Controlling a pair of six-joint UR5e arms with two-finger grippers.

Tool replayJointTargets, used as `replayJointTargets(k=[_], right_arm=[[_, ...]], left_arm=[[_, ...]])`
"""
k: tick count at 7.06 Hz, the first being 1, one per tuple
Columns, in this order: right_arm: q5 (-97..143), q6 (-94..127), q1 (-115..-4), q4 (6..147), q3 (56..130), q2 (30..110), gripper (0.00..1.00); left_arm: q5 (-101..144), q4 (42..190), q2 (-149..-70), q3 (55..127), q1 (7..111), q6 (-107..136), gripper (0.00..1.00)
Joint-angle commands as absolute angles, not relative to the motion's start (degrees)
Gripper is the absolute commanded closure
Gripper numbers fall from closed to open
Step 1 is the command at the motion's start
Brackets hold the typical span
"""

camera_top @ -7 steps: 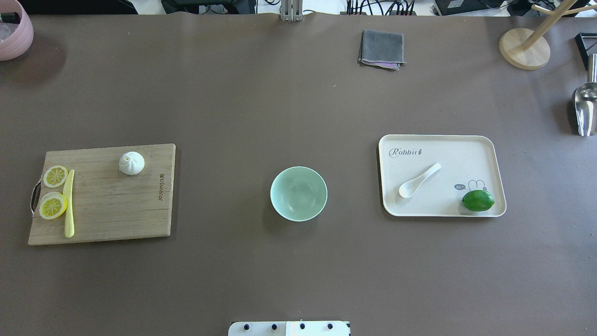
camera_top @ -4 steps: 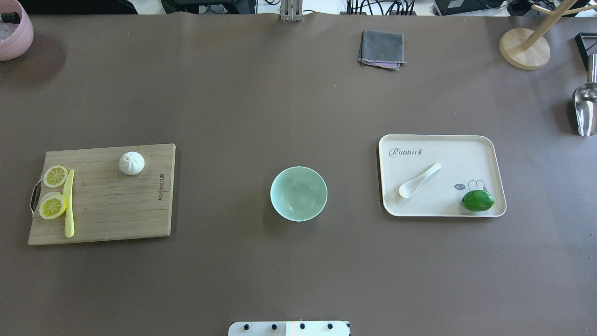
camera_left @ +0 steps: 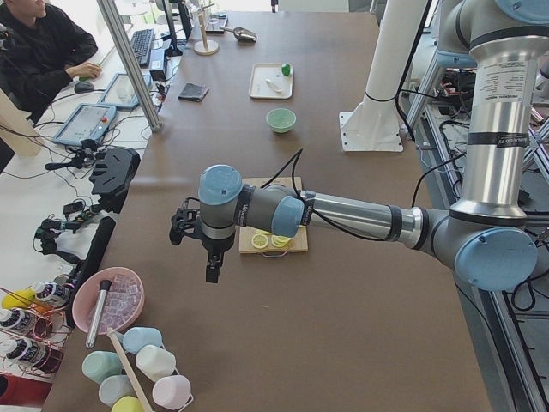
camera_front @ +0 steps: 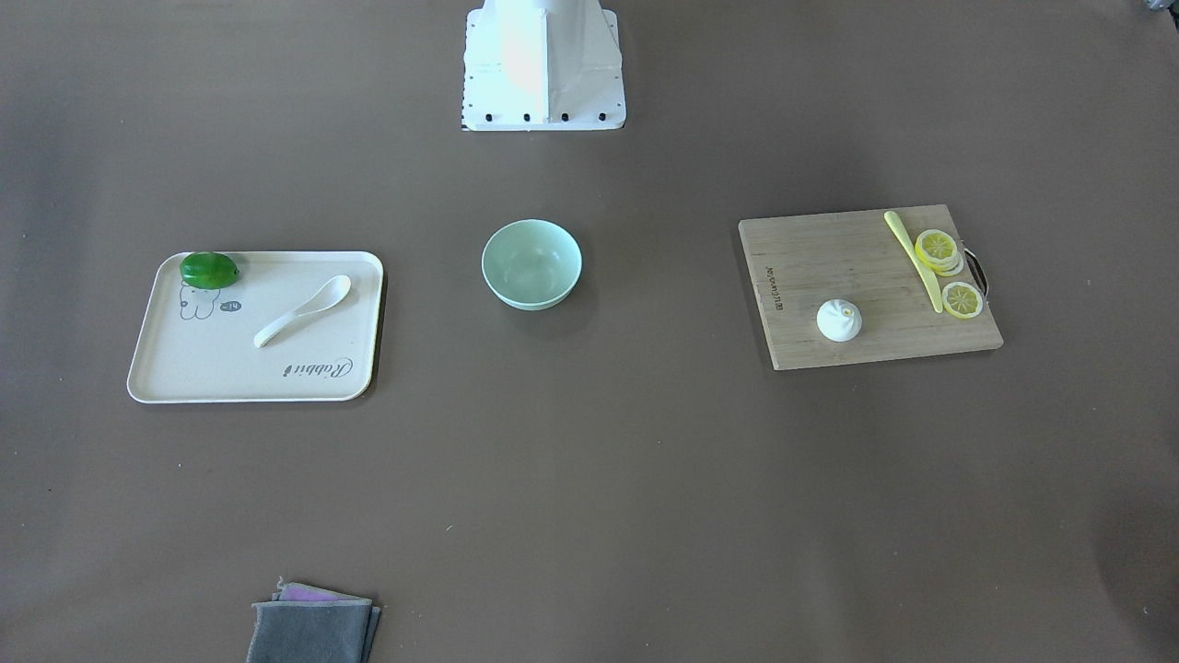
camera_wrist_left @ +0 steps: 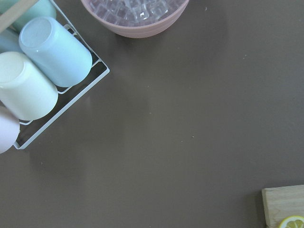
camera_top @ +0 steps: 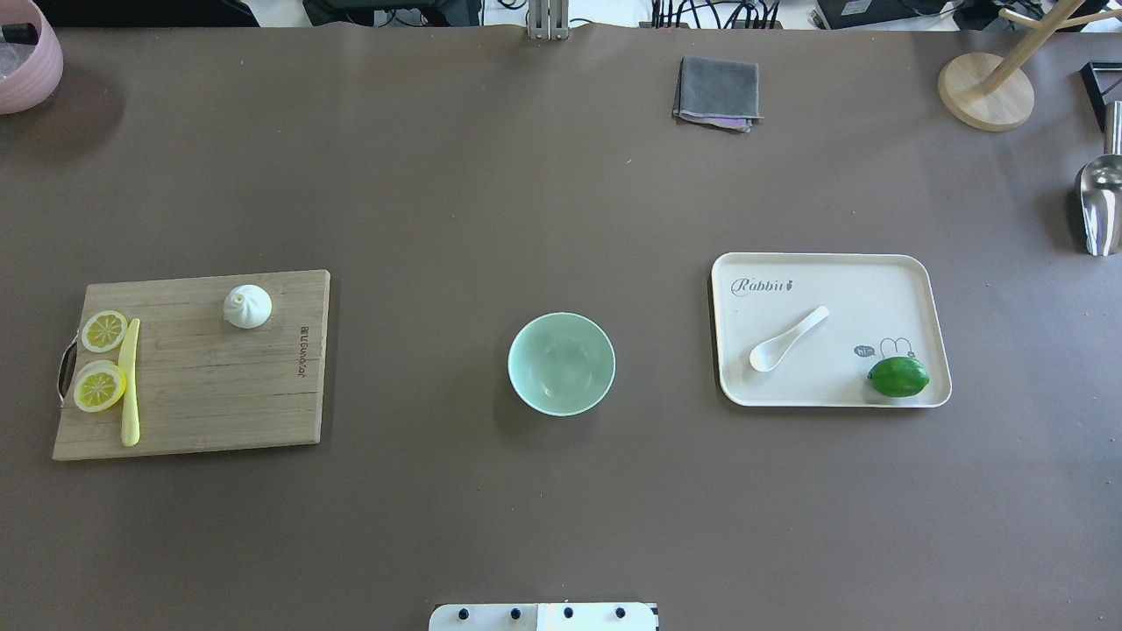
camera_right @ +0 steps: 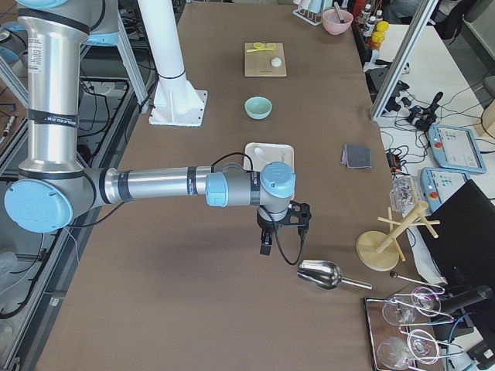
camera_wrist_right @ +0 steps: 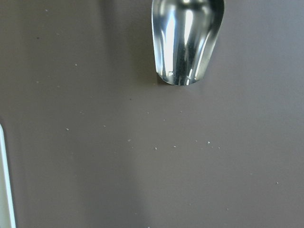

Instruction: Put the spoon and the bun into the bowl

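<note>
The cream-white spoon (camera_top: pixel 786 338) lies on a cream tray (camera_top: pixel 877 289) at the right. The white pleated bun (camera_top: pixel 247 307) sits on a wooden cutting board (camera_top: pixel 219 386) at the left. The mint-green bowl (camera_top: pixel 561 363) stands empty at the table's middle. No gripper shows in the overhead or front-facing views. In the exterior left view my left gripper (camera_left: pixel 211 270) hangs beyond the board's outer end, far from the bun. In the exterior right view my right gripper (camera_right: pixel 265 243) hangs past the tray, near a metal scoop (camera_right: pixel 321 273). I cannot tell whether either is open or shut.
A green lime (camera_top: pixel 898 376) lies on the tray. Lemon slices (camera_top: pixel 103 330) and a yellow knife (camera_top: pixel 130 381) lie on the board. A grey cloth (camera_top: pixel 717 92), a wooden stand (camera_top: pixel 985 91), and a pink bowl (camera_top: pixel 26 61) sit at the table's far edges. A cup rack (camera_wrist_left: pixel 42 71) is near the left wrist.
</note>
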State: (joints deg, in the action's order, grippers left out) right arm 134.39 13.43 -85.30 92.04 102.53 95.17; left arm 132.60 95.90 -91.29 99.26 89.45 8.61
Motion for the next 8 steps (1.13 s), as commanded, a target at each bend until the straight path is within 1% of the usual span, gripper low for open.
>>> replayJointTargets(k=[1, 2, 3, 4, 5, 7, 8], right_arm=[[135.18, 15.29, -83.42, 91.49, 105.82, 91.87, 0.00], [135.52, 15.21, -81.23, 91.93, 106.60, 90.71, 0.00], [135.61, 15.38, -77.56, 91.59, 107.92, 88.96, 0.00], [135.27, 15.38, -72.73, 91.15, 107.76, 87.29, 0.00], [135.44, 16.77, -70.68, 89.49, 108.01, 86.14, 0.00], [135.79, 35.74, -63.15, 82.39, 107.76, 84.22, 0.00], [134.75, 45.60, -59.63, 81.14, 107.84, 82.72, 0.00]], left_arm=[[138.58, 97.63, -93.32, 102.74, 87.12, 8.61, 0.02], [138.78, 104.35, -93.08, 102.83, 84.49, 9.31, 0.02], [138.17, 107.89, -93.86, 102.14, 80.81, 15.32, 0.02], [138.43, 108.02, -95.35, 102.13, 77.99, 17.99, 0.02], [137.91, 107.41, -96.58, 100.13, 75.09, 18.71, 0.02], [136.67, 116.49, -97.47, 96.96, 72.88, 24.25, 0.02], [136.67, 117.59, -97.73, 97.20, 70.43, 24.52, 0.02]])
